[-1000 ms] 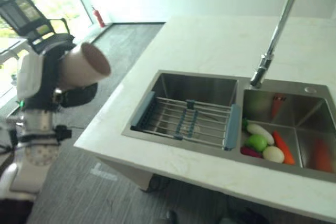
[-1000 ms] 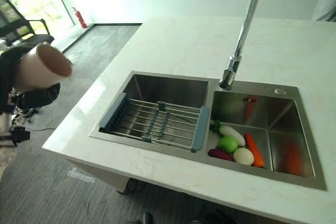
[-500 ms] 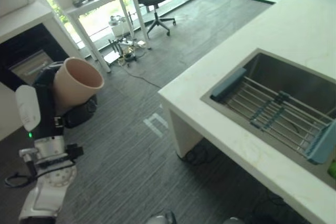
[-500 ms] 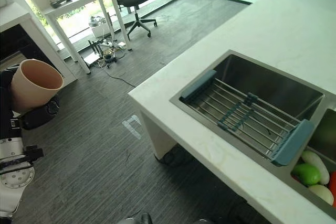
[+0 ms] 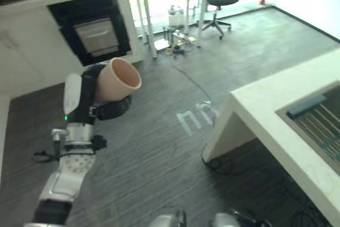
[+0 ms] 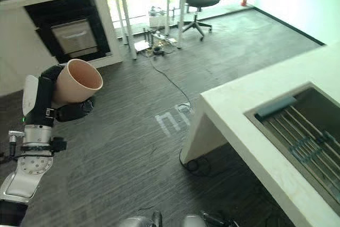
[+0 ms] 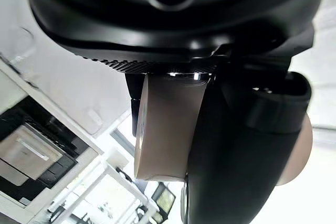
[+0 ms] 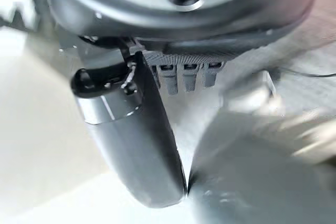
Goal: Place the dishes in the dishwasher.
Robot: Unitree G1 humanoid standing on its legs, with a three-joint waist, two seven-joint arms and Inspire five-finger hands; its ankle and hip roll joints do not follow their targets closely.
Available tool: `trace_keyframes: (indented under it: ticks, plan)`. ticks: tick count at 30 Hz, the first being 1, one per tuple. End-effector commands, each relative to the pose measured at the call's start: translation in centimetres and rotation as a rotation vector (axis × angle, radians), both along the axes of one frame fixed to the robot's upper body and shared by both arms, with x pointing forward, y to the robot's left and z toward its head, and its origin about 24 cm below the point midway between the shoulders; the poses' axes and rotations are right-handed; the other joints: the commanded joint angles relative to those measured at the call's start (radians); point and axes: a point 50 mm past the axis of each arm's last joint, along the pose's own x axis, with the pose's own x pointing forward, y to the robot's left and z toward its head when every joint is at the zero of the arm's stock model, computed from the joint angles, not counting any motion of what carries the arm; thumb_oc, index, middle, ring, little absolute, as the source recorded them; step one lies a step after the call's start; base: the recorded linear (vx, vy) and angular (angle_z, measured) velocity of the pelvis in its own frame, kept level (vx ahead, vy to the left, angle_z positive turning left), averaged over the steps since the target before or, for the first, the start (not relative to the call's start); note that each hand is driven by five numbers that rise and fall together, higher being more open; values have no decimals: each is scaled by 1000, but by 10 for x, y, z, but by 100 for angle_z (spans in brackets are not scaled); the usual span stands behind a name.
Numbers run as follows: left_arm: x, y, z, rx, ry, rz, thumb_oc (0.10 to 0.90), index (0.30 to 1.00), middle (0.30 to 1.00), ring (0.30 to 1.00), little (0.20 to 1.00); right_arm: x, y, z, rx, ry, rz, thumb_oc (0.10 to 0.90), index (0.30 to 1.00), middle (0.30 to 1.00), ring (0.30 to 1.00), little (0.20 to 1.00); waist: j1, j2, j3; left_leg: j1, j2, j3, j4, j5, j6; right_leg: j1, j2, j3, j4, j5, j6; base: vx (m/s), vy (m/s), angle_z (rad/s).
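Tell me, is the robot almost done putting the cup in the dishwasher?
Not yet. The picking up looks done: the left robot hand is curled round the beige cup, away from the sink. Now it carries the cup above the grey floor. The dark opening in the white cabinet, probably the dishwasher, is farther off, so loading is left.

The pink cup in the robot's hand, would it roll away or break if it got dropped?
The cup looks round and tapered, so it would probably roll in a curve. It seems rigid and smooth, maybe slippery in the left hand. Whether it would break I cannot tell; the floor looks hard.
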Motion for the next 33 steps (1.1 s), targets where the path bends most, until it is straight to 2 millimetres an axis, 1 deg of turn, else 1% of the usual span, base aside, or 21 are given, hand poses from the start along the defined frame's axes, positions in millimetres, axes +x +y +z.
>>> trace_keyframes:
  ticks: [1, 3, 4, 5, 7, 8, 9, 10, 11, 12, 15, 17, 19, 21, 22, 24, 25, 28, 30, 31, 33]
  plan:
    - [-1, -11, 63, -18, -281, -105, 400, 300, 300, 300, 300, -13, -20, 1, -35, 67, 17, 800, 900, 900, 900, 900, -63, 6, -8, 67, 0, -28, 43, -172, -56, -44, 4, -59, -170, 201, 48, 293, -104, 22]
    - [4, -18, 69, -7, -279, -136, 400, 300, 300, 300, 300, -26, -27, -1, -31, 110, 6, 800, 900, 900, 900, 900, -84, -1, 2, 95, -21, -78, 43, -187, -47, -113, 43, -19, -170, 248, 52, 373, -162, 46]
    - [8, -25, 72, -6, -277, -157, 400, 300, 300, 300, 300, -33, -31, -1, -23, 126, -18, 800, 900, 900, 900, 900, -87, -4, 1, 107, -38, -121, 43, -185, -44, -108, 65, 3, -170, 242, 34, 387, -214, 92]
    - [9, -29, 70, -8, -279, -164, 400, 300, 300, 300, 300, -35, -33, -1, -15, 125, -35, 800, 900, 900, 900, 900, -85, -8, -7, 121, -47, -145, 43, -186, -48, -104, 71, 1, -170, 237, 24, 262, -179, 91]
    - [8, -35, 66, -9, -287, -167, 400, 300, 300, 300, 300, -32, -32, -1, -1, 109, -48, 800, 900, 900, 900, 900, -84, -5, -27, 154, -38, -148, 43, -186, -62, -85, 68, -20, -170, 208, 6, 215, -123, 64]
    - [6, -37, 64, -16, -288, -167, 400, 300, 300, 300, 300, -26, -32, 0, -6, 94, -23, 800, 900, 900, 900, 900, -85, 2, -40, 195, -8, -110, 43, -179, -84, -62, 55, -52, -170, 180, -11, 352, -135, 48]
    - [4, -42, 68, -22, -303, -188, 400, 300, 300, 300, 300, -12, -35, 5, -16, 53, 0, 800, 900, 900, 900, 900, -82, 5, -41, 237, 49, -7, 43, -35, -136, -18, 26, -81, -170, 136, -29, 299, -112, 56]
    - [4, -43, 69, -23, -306, -196, 400, 300, 300, 300, 300, -10, -35, 5, -16, 43, -5, 800, 900, 900, 900, 900, -81, 0, -38, 239, 56, 14, 43, -6, -143, -8, 18, -81, -170, 130, -33, 231, -124, 61]
    - [5, -46, 73, -23, -313, -217, 400, 300, 300, 300, 300, -4, -34, 7, -14, 13, 4, 800, 900, 900, 900, 900, -75, -13, -25, 203, 70, 65, 87, 40, -158, 21, -4, -84, -170, 114, -42, 107, -86, 82]
    - [7, -49, 77, -21, -315, -233, 400, 300, 300, 300, 300, 1, -33, 8, -15, -14, 18, 800, 900, 900, 900, 900, -70, -19, -15, 151, 89, 103, 120, 48, -165, 46, -18, -91, -170, 104, -45, 106, -66, 85]
    - [8, -52, 80, -22, -315, -246, 400, 300, 300, 300, 300, 13, -34, 12, -22, -61, 51, 800, 900, 900, 900, 900, -58, -17, -4, 81, 114, 150, 43, 35, -157, 83, -31, -97, -170, 82, -40, 115, 74, 79]
    - [9, -50, 80, -30, -314, -238, 400, 300, 300, 300, 300, 18, -34, 14, -30, -60, 71, 800, 900, 900, 900, 900, -48, 3, 3, -3, 133, 151, 43, 18, -170, 102, -16, -90, -170, 56, -39, 105, 138, 25]
    - [8, -50, 78, -34, -315, -233, 400, 300, 300, 300, 300, 18, -35, 13, -34, -41, 70, 800, 900, 900, 900, 900, -35, 12, 4, -60, 148, 126, 43, 20, -185, 112, -6, -67, -170, 34, -40, 114, 137, -15]
    - [4, -46, 75, -33, -314, -225, 400, 300, 300, 300, 300, 14, -35, 11, -15, -9, 51, 800, 900, 900, 900, 900, -20, 24, 2, -104, 170, 75, 43, 35, -203, 121, 7, -42, -170, 16, -40, 172, 178, -65]
    - [2, -43, 74, -33, -311, -222, 400, 300, 300, 300, 300, 9, -35, 9, -17, 27, 49, 800, 900, 900, 900, 900, -11, 31, -1, -123, 182, 47, 43, 43, -211, 130, 11, -30, -170, 5, -39, 201, 202, -65]
    - [1, -40, 74, -26, -313, -224, 400, 300, 300, 300, 300, -4, -34, 5, 0, 79, 24, 800, 900, 900, 900, 900, -10, 38, -4, -132, 194, 48, 43, 41, -212, 142, 5, -30, -170, -3, -36, 233, 255, -50]
    - [2, -41, 75, -15, -309, -235, 400, 300, 300, 300, 300, -19, -33, 1, 26, 120, -57, 800, 900, 900, 900, 900, -19, 44, -12, -123, 199, 61, 43, 29, -207, 147, -5, -37, -170, -3, -33, 239, 286, -42]
    - [4, -43, 77, 1, -313, -237, 400, 300, 300, 300, 300, -26, -30, -2, 37, 129, -80, 800, 900, 900, 900, 900, -28, 52, -17, -91, 165, 31, 43, 3, -187, 145, -14, -20, -170, 9, -29, 189, 248, -6]
    - [4, -42, 77, 4, -313, -239, 400, 300, 300, 300, 300, -26, -28, -2, 28, 124, -65, 800, 900, 900, 900, 900, -33, 56, -18, -73, 147, 22, 43, -14, -170, 142, -23, -12, -170, 20, -23, 186, 253, -18]
    - [4, -42, 76, 6, -310, -248, 400, 300, 300, 300, 300, -21, -25, -2, 15, 105, -50, 800, 900, 900, 900, 900, -34, 59, -19, -58, 133, 17, 43, -30, -149, 147, -29, -5, -170, 28, -17, 225, 283, -20]
    - [3, -44, 75, 19, -310, -261, 400, 300, 300, 300, 300, -14, -21, -2, 20, 75, -48, 800, 900, 900, 900, 900, -35, 67, -20, -50, 129, 16, 43, -40, -128, 168, -15, -9, -170, 27, -22, 193, 206, -6]
